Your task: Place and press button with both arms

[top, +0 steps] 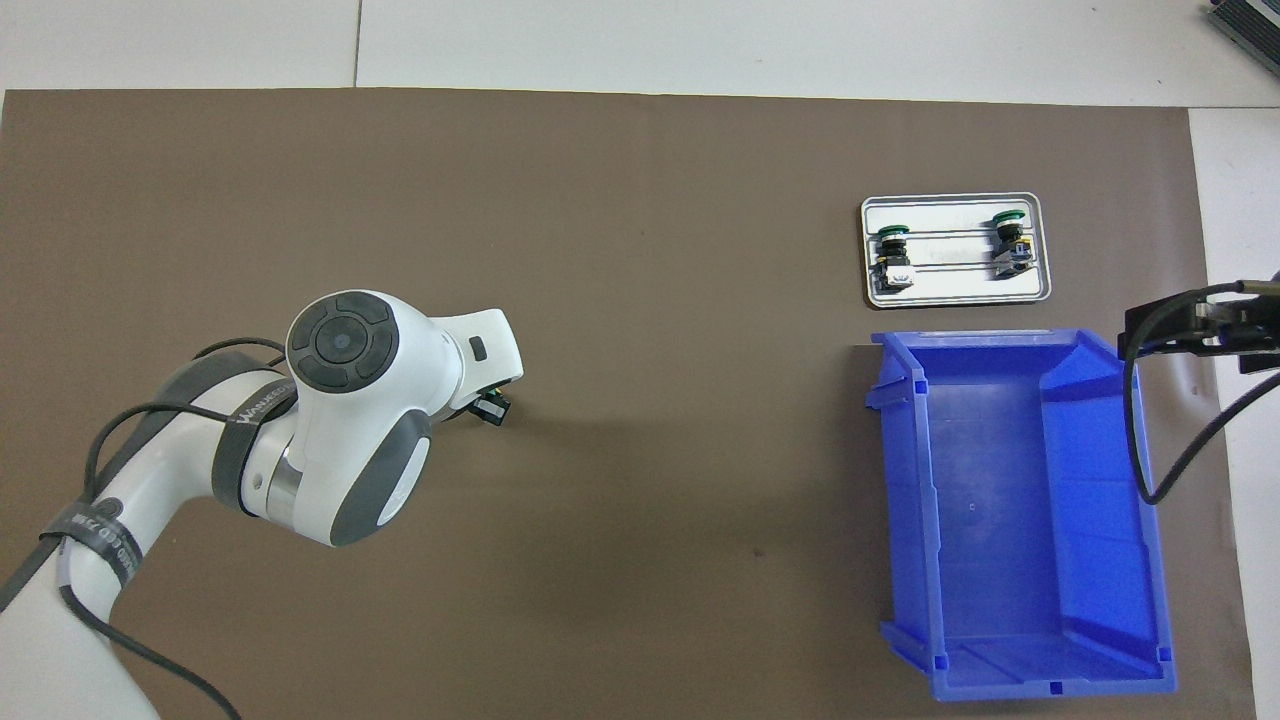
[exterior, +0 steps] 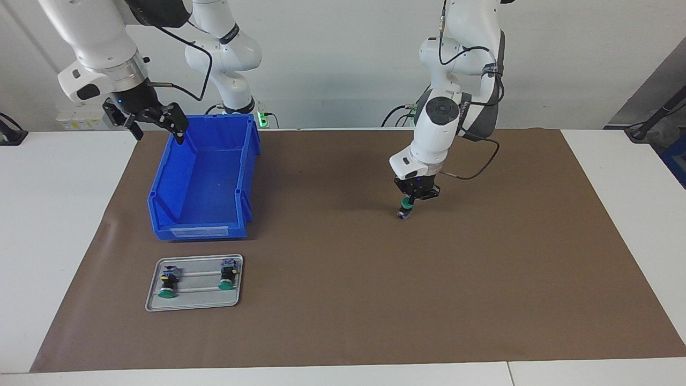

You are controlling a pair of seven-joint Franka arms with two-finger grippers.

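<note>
- While the right arm waited at its own end of the table, the right gripper (exterior: pixel 155 119) hung over the edge of the blue bin (exterior: pixel 161 190), its fingers spread apart and holding nothing.
- The bin stood open and, as far as could be seen, empty, with the metal tray (exterior: pixel 151 292) just beside it, farther from the robots.
- Two spare buttons (exterior: pixel 167 283) (exterior: pixel 228 274) lay on their sides on that tray, green caps pointing away from the robots.
- Toward the left arm's end, over the bare middle of the brown mat (exterior: pixel 482 279), the left gripper (exterior: pixel 407 206) pointed straight down with its fingers shut on top of the button (exterior: pixel 405 209), green cap uppermost, grey terminal block at the bottom.
- The button's base seemed at or just above the mat; contact could not be told.
- The step in hand looked like the pressing: the shut fingertips pushing the upright button's cap.
- Next, I judged, the left gripper had to finish pushing the cap squarely, so as not to tip the button.
</note>
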